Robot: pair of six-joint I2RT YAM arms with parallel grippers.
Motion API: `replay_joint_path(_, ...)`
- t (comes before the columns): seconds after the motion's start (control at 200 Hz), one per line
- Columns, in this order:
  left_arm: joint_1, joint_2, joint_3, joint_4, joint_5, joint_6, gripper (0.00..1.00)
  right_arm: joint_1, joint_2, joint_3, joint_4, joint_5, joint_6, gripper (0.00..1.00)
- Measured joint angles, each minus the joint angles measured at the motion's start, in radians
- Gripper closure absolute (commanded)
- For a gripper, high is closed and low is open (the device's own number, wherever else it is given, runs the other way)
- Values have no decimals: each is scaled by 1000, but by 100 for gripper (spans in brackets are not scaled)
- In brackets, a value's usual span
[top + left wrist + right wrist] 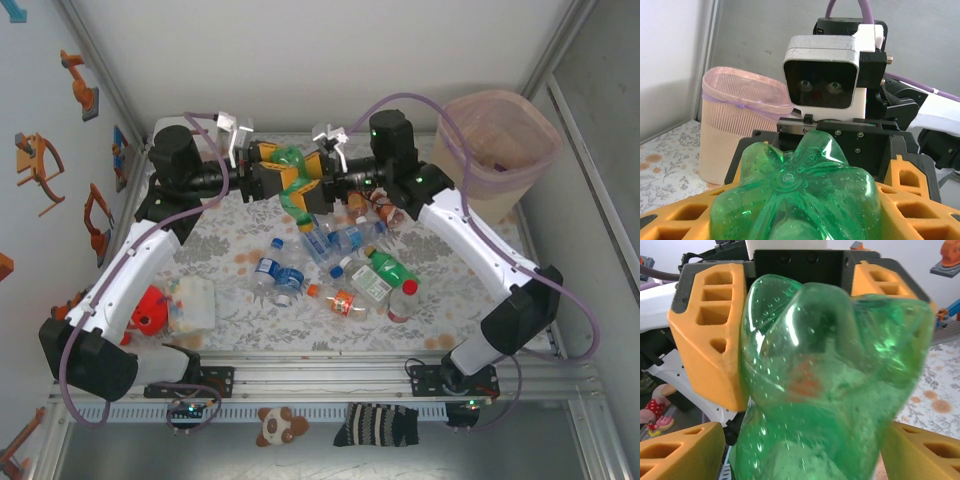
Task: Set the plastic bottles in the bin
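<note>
The left claw (pixel 281 172) is squeezing the see-through green plastic bottle (pixel 296 205) — the right claw (pixel 310 181) is sitting around it too, tight or loose I cannot tell.

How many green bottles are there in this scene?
2. One green bottle is held aloft in the left gripper; a second green bottle lies in the pile on the table. More may be hidden under that pile.

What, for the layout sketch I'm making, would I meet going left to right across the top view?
Clear box → green bottle → striped sock → bin. I have left out the loose bottles on the table because they overlap these.
</note>
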Motion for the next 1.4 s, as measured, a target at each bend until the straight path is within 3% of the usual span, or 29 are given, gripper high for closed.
replay_joint_path(0.606,-3,-4,3,5,5,2,50,9,21,39,-48,-6,26,41)
replay_joint_path(0.831,-3,-11,3,8,-4,1,43,9,22,48,-50,-6,37,46)
replay_joint_path(0.926,-4,-18,3,8,-14,2,35,10,22,52,-50,-5,43,47)
replay_joint_path(1.117,-7,-62,-16,3,-90,13,21,8,22,56,-48,32,61,48)
replay_joint_path(1.402,12,-167,-81,-9,-273,47,19,-74,18,57,-49,119,89,49)
